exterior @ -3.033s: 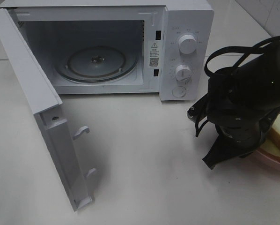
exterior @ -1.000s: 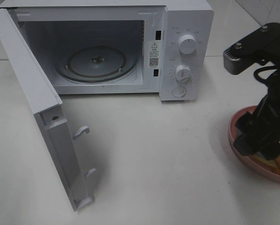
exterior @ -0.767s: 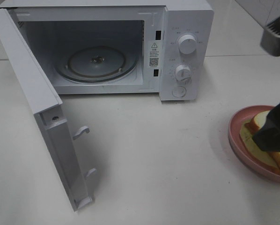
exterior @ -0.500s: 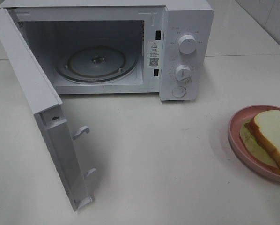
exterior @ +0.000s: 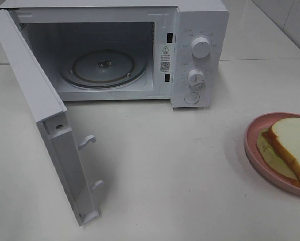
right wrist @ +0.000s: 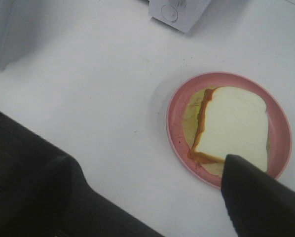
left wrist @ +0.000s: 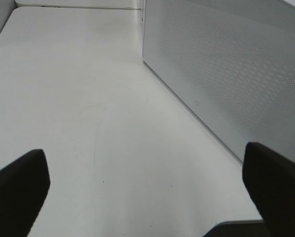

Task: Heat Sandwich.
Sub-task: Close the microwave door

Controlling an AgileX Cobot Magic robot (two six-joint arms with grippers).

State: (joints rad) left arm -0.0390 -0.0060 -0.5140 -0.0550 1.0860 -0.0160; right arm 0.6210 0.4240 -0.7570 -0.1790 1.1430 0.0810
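Both grippers' fingers stand apart, holding nothing; the sandwich rests on its pink plate beside the open microwave.

You are looking at a white table seen from above. A white microwave stands on it at the back, its door swung wide open toward the left front. Well apart, at the right edge, a round pink plate sits directly on the tabletop, holding the sandwich. The table surface shows faint scuff marks.
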